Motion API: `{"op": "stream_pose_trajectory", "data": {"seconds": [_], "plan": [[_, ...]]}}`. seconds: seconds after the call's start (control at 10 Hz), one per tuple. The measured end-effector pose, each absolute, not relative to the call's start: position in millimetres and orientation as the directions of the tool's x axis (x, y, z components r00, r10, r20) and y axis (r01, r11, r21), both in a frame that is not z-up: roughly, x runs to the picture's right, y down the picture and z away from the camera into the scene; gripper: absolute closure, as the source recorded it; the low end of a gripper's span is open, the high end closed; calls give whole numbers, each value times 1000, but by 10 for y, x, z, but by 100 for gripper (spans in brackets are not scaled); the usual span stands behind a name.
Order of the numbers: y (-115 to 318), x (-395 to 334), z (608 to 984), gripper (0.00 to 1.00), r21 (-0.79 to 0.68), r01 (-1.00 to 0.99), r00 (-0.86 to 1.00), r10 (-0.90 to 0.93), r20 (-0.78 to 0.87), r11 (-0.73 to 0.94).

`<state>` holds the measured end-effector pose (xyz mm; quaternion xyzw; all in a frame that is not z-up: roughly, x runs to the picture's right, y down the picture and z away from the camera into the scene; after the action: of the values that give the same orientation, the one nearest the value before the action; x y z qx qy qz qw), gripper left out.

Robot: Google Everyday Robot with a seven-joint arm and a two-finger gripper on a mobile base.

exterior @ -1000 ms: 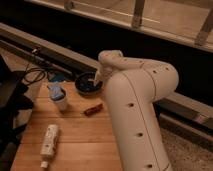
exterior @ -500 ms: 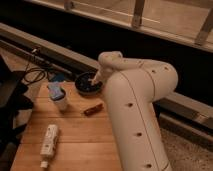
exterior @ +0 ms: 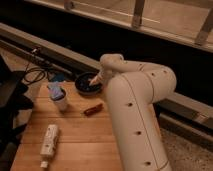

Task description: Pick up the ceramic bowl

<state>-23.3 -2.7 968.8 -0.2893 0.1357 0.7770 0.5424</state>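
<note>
- My gripper has opened wider and sunk slightly since half a second ago: it is still hovering at the bowl's [exterior: 85, 86] right rim.
- The bowl is sitting at the table's [exterior: 75, 137] far edge, lying just left of and below me.
- Whether I am gripping or released, I cannot tell.

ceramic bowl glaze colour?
Dark navy-black ceramic bowl, faintly bluish inside; shows best in the camera view. The gripper is over the bowl.

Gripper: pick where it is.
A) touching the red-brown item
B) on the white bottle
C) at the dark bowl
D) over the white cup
C: the gripper is at the ceramic bowl, over its right side near the table's far edge, apart from the white cup.
</note>
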Motion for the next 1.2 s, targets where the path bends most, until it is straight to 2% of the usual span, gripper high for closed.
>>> {"op": "stream_pose_trajectory", "data": {"seconds": [0.3,0.4,0.9,1.1,1.2], "plan": [[154,-402,9845,20,-140,-903,-221,720,-658,-405],[190,-513,9885,23,-151,-900,-212,714,-668,-408],[218,-486,9895,74,-139,-905,-218,718,-661,-403],[198,-499,9877,91,-142,-904,-216,720,-660,-402],[166,-491,9838,92,-146,-906,-212,724,-657,-398]]}}
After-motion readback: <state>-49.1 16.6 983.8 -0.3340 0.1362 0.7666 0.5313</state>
